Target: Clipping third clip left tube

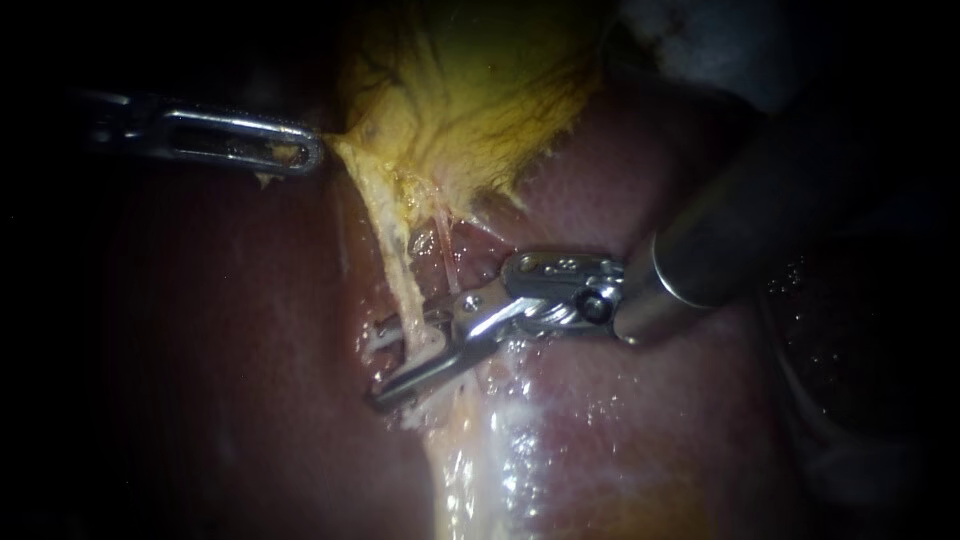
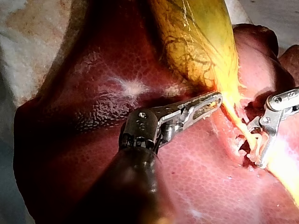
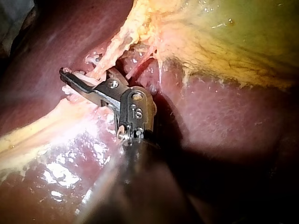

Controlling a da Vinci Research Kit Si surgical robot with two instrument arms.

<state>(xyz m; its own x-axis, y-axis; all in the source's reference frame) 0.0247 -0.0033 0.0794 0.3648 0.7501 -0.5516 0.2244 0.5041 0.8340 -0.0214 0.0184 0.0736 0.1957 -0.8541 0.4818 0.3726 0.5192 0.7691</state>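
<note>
The left tube [image 1: 398, 262] is a pale yellow strand running from the gallbladder [image 1: 470, 90] down over the liver [image 1: 230, 330]. My right instrument [image 1: 378, 365] comes in from the upper right, its jaws open and straddling the tube low down, one jaw on either side. In the right wrist view the right instrument [image 3: 70, 77] shows one dark jaw beside the tube [image 3: 112, 53]; the other jaw is mostly hidden. My left instrument [image 1: 305, 155] is shut on the gallbladder's lower edge and holds it taut. In the left wrist view the left instrument [image 2: 216, 99] pinches that yellow edge [image 2: 226, 95].
A thinner pink tube [image 1: 448, 250] runs beside the left tube, nearer the right instrument's wrist [image 1: 560, 290]. Small pale, shiny bits [image 1: 380, 335] lie at the tube by the jaws; whether they are clips is unclear. Wet glistening tissue [image 1: 480, 450] lies below the jaws.
</note>
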